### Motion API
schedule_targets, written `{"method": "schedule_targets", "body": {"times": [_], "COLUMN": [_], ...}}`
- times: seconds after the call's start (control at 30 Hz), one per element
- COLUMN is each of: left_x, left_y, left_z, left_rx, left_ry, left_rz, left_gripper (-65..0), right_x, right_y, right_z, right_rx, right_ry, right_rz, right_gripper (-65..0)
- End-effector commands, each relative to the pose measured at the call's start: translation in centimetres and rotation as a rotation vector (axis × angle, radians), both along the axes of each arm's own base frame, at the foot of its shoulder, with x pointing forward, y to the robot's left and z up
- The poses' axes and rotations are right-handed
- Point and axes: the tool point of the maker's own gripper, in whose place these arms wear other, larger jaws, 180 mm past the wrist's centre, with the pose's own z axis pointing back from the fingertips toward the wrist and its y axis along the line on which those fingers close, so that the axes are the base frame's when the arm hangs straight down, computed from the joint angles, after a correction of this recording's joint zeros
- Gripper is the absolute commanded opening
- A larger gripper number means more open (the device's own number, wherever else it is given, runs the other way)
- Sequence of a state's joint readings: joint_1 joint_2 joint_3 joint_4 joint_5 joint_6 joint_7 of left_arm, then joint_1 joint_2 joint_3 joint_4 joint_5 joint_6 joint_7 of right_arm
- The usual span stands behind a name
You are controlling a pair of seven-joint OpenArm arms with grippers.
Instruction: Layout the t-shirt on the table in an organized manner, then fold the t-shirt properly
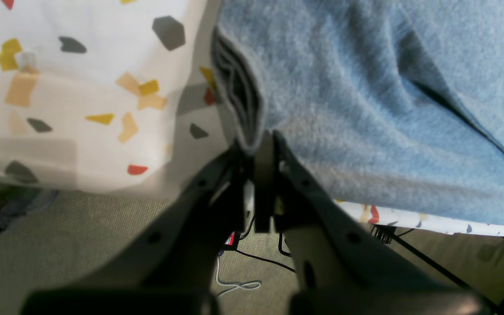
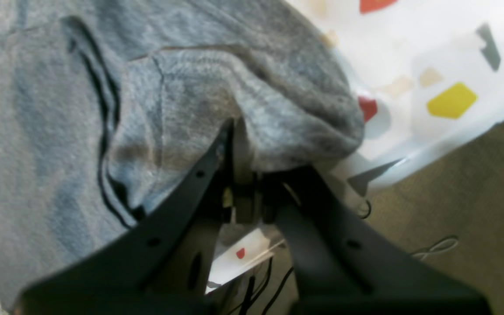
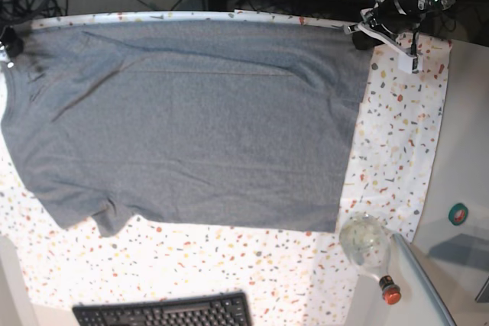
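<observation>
The heather-grey short-sleeved cotton t-shirt [image 3: 191, 120] lies spread almost flat across the wide table with its white cloth flecked in red, yellow and grey [image 3: 397, 166], filling the upper and middle of the base view, one sleeve poking out at lower left and its straight hem running down the right side. Up in the top right corner of that view the left gripper [image 1: 263, 140] has its dark jaws pinched tight on a corner of the shirt's hem, right at the table edge; from its wrist camera the fabric bunches into a small fold just above the jaws. Over at the far upper left edge of the base view, the right gripper [image 2: 239, 144] is clamped on the shoulder end of the shirt, grey cloth humped over its closed tips. At the bottom of the base view sit a black computer keyboard [image 3: 164, 312] and, to the lower right, a clear round-bellied bottle with a red cap [image 3: 370, 250].
</observation>
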State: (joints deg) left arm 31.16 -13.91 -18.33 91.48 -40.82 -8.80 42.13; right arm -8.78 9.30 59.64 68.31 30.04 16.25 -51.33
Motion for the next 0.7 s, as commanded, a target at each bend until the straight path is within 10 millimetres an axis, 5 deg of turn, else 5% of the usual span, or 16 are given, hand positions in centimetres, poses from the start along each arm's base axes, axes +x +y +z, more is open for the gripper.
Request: {"method": "schedule_targets", "body": {"times": [0.0,0.3,0.4,0.57,0.67], "left_x": [0.5,0.3,0.2,0.3,0.3], "left_y": [0.6,0.7,0.8,2.0,4.5], "left_z": [0.6,0.5,0.4,0.7,1.1], "left_rx": [0.015,0.017,0.019,0.034,0.066], "left_ry": [-0.025,-0.015,-0.011,-0.022,-0.034], "left_rz": [0.004,0.001,0.006,0.038,0.105], "left_gripper": [-65.0,-65.0,-65.0,-16.1,-0.8], "right_x": [0.6,0.5,0.4,0.1,-0.7], "right_y": [-1.8,-1.6,-1.5,-2.1,-3.0], "right_z": [1.3,1.2,1.1,1.4,1.6], "right_rx": [-0.053,-0.046,-0.044,-0.055,-0.069], "right_ry": [-0.030,-0.025,-0.031,-0.044,-0.063], "right_rz": [-0.010,-0.009,-0.019,-0.048,-0.108], "right_gripper": [-65.0,-65.0,-50.9,-35.3,-33.8]}}
